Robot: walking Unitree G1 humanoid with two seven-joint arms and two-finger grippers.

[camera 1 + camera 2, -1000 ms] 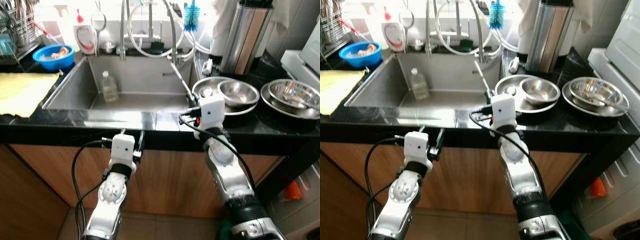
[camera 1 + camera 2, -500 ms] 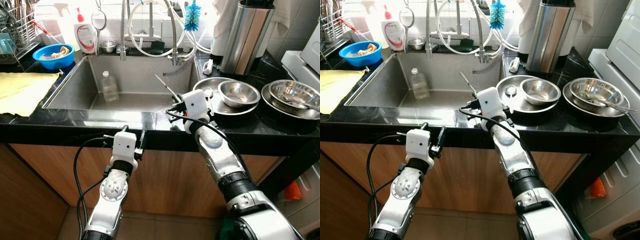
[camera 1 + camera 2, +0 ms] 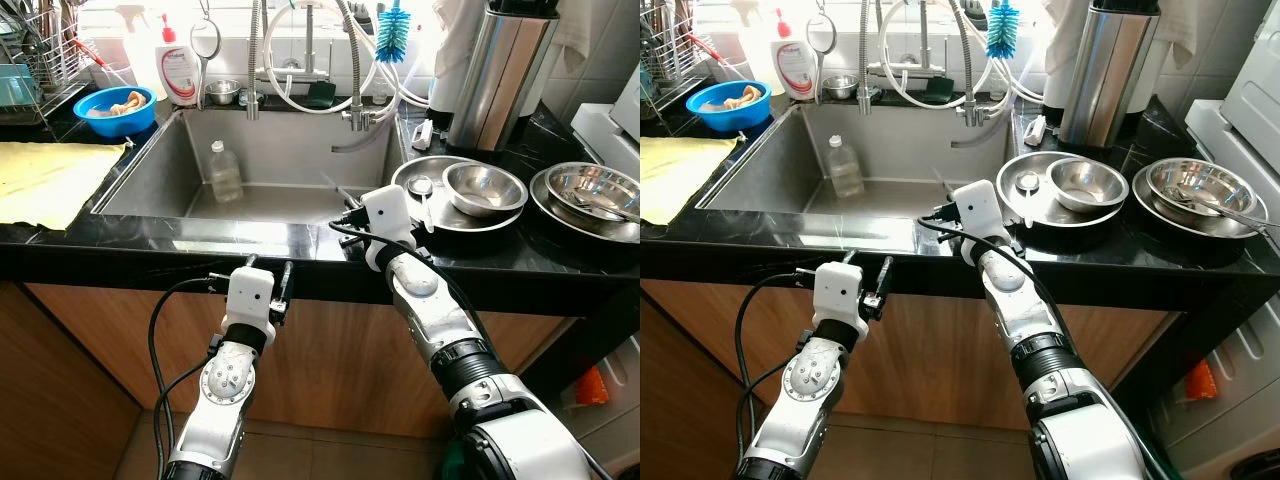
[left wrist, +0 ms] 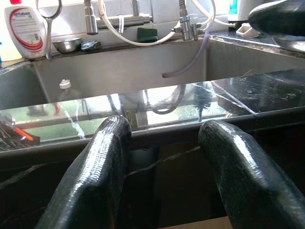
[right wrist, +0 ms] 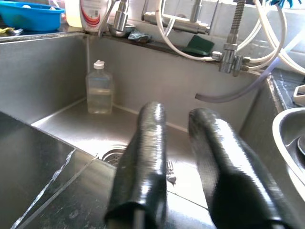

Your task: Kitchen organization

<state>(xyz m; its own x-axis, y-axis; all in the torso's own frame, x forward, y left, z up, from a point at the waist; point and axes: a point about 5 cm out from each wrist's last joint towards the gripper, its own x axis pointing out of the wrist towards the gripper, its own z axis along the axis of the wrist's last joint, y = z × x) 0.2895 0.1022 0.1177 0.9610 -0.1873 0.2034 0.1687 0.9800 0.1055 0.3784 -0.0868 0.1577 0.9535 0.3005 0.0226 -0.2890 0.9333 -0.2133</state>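
A clear plastic bottle point(image 3: 225, 172) with a white cap stands upright at the back left of the steel sink point(image 3: 150, 180). My right gripper point(image 5: 177, 112) reaches over the sink's front right corner and points into the basin. Its fingers point(image 5: 147, 143) are a little apart with nothing between them, and the bottle point(image 5: 99, 88) is well beyond them. To its right a steel bowl point(image 3: 484, 187) rests on a wide steel plate point(image 3: 425, 170). My left gripper point(image 4: 164, 126) is open, just below the counter's front edge point(image 3: 200, 262).
A yellow cloth point(image 3: 50, 180) lies on the counter at left, with a blue bowl point(image 3: 112, 105) and a dish rack behind it. A soap bottle point(image 3: 175, 68), taps and hoses line the sink's back. A steel flask point(image 3: 495, 70) and more steel bowls point(image 3: 590, 190) stand at right.
My right gripper has swung left, from beside the steel plate to over the sink's front right corner. The left gripper has stayed under the counter edge. The camera shifted slightly.
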